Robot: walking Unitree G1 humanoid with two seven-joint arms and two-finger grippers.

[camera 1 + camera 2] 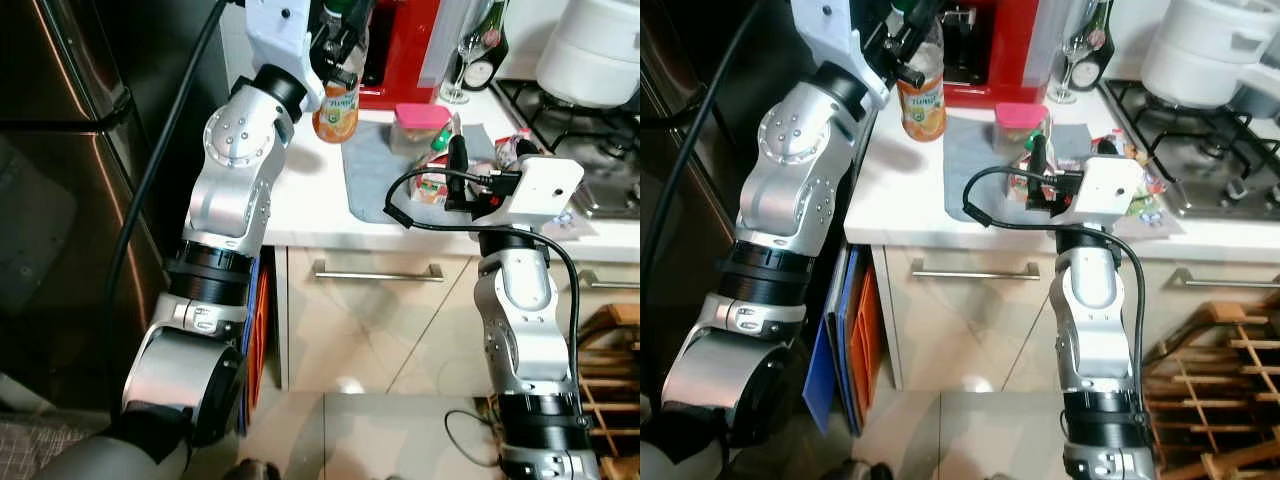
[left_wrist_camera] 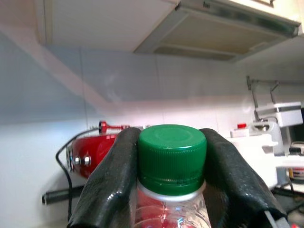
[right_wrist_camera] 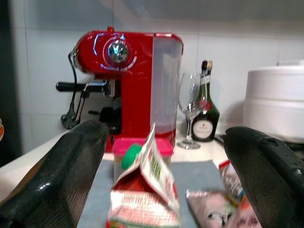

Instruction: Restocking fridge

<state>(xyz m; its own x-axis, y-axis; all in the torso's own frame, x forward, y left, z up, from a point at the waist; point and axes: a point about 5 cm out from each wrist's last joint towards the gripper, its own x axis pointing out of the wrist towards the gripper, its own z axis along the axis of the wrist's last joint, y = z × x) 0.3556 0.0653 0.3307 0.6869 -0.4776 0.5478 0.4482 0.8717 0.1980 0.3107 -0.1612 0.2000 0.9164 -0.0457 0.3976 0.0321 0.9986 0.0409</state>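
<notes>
Nearest the camera, the right gripper (image 3: 161,190) is held level before the counter edge, its fingers (image 3: 61,175) spread wide with nothing between them. Just beyond them a small carton (image 3: 142,190) with a green cap is seen standing on a grey mat (image 1: 375,165); the print on it cannot be read. Behind the carton a pink-lidded tub (image 1: 420,125) is shown. The left gripper (image 1: 340,55) is raised over the white counter (image 1: 300,200) near its left end, its fingers (image 2: 114,180) clamped on the neck of a juice bottle (image 1: 336,105) below the green cap (image 2: 172,154). The bottle's orange label is visible in the head views, its lettering too blurred to read. At the back, a red coffee machine (image 3: 126,80), a wine glass (image 3: 189,109) and a dark bottle (image 3: 205,111) are resolved in the right wrist view; a stove (image 1: 1200,130) with a white pot (image 1: 1215,45) appears in the head views.
</notes>
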